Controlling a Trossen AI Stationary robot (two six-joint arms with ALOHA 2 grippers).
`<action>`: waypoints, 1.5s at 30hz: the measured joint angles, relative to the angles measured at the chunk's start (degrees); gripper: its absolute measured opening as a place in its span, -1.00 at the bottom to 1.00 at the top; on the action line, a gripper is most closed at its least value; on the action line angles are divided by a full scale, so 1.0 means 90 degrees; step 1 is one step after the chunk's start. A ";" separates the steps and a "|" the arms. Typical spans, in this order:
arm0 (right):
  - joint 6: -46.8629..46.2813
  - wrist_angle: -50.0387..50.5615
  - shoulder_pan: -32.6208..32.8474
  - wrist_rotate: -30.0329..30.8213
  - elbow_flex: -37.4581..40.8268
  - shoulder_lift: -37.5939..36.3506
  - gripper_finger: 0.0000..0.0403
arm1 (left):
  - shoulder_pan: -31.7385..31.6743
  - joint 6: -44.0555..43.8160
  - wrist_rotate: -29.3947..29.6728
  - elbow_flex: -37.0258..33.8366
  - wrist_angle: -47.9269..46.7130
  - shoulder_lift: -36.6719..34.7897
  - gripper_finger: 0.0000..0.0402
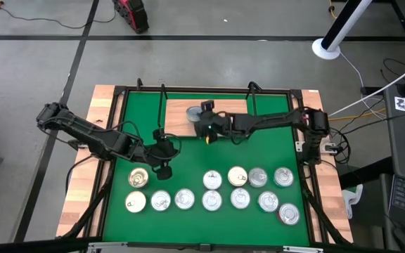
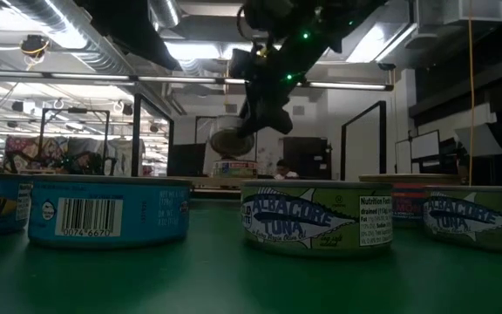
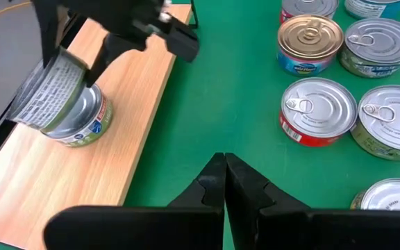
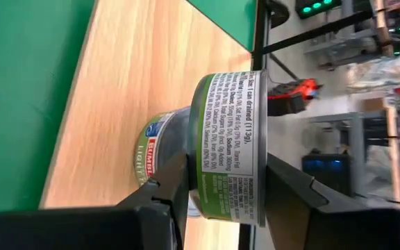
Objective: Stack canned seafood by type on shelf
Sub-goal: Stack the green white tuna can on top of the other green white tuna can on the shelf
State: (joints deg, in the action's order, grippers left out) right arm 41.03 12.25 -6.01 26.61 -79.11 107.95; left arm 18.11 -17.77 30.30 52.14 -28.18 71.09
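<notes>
Right gripper (image 4: 217, 191) clamped on a green-label tin (image 4: 228, 146), held tilted on edge over the shelf (image 4: 130, 90); right wrist view shows a second tin (image 4: 160, 149) standing on the board just under it; high view merges both into one grey blob. Left gripper (image 3: 225, 182) pinched shut, empty, over the green mat (image 1: 188, 151); remaining tins (image 1: 239, 198) sit in two rows near the front.
</notes>
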 joint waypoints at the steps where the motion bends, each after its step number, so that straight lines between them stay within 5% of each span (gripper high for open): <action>1: 0.0000 -0.0010 -0.0055 -0.0055 0.0000 0.0011 -0.34 | 0.0000 0.0009 0.0000 0.0000 0.0001 0.0000 -1.00; 45: 0.0672 -0.0698 -0.1095 -0.0351 -0.0002 0.0514 -0.34 | -0.0005 0.0205 -0.0002 0.0000 0.0008 0.0010 -1.00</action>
State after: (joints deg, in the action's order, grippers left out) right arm 47.08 5.97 -15.87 23.45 -79.13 112.57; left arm 18.06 -15.92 30.28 52.14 -28.12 71.18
